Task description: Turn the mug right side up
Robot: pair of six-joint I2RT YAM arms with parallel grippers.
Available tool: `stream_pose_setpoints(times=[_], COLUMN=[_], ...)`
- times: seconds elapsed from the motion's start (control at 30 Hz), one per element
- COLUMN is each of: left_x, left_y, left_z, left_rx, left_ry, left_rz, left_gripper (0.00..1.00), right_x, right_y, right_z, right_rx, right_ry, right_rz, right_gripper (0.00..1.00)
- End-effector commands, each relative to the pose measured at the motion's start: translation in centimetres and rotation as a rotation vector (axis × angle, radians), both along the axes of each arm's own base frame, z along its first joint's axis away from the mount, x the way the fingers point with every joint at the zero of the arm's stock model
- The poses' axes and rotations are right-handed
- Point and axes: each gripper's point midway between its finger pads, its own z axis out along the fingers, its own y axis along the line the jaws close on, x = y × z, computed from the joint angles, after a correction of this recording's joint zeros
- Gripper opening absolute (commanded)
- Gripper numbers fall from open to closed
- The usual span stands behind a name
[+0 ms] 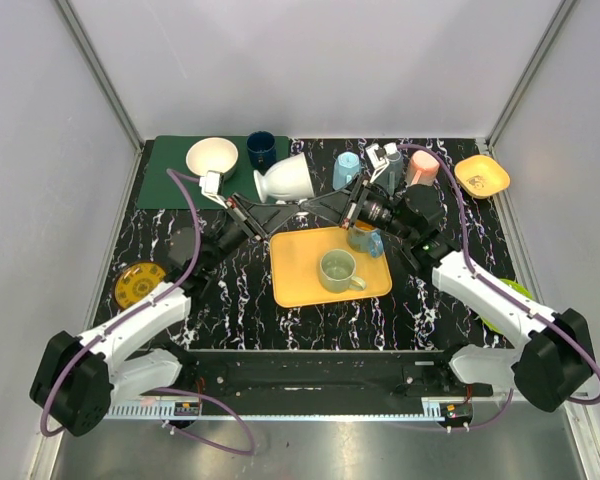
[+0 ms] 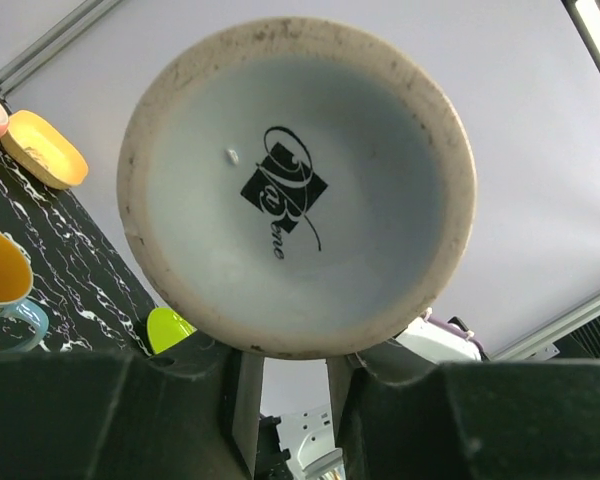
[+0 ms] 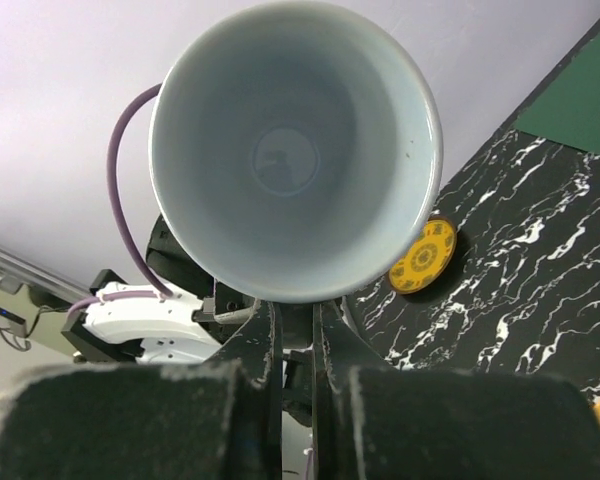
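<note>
Plain white walls [image 1: 40, 150] stand round a black table [image 1: 230, 290] with white streaks. A green mat [image 1: 170, 185] lies at the back left. A yellow tray [image 1: 295, 275] sits in the middle. The white mug [image 1: 285, 180] is up in the air just behind the tray, lying on its side. Its long way runs left to right. Its bottom faces the left arm and its open mouth faces the right arm. The right gripper [image 1: 318, 203] pinches the mug's rim tight. The left gripper [image 1: 252, 207] is at the bottom edge, but I cannot tell if it squeezes.
</note>
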Motion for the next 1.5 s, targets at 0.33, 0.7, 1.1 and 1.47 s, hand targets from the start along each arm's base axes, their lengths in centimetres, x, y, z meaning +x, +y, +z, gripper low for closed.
stream_pose_setpoints(times=[0.33, 0.7, 1.1, 1.47], left_x=[-2.0, -2.2, -0.9, 10.8], left_y=[2.8, 2.8, 3.5, 4.5], left_z=[9.3, 8.2, 7.4, -4.0], left_rx=[-0.239, -0.202, -0.058, 0.728], left_ry=[-0.253, -0.299, -0.32, -0.012], left_rz=[0.036, 0.056, 0.193, 0.517], left_gripper=[0.0, 0.0, 0.0, 0.0], right_x=[-1.5, -2.3, -1.4, -0.5], right_y=[-0.3, -1.3, -3.4, -15.0], right_z=[-5.0, -3.2, -0.6, 0.1], right_rx=[-0.21, -0.216, -0.248, -0.505], right_ry=[0.002, -0.061, -0.083, -0.057], right_rz=[0.038, 0.012, -0.138, -0.684], right_gripper=[0.0, 0.23, 0.61, 0.61])
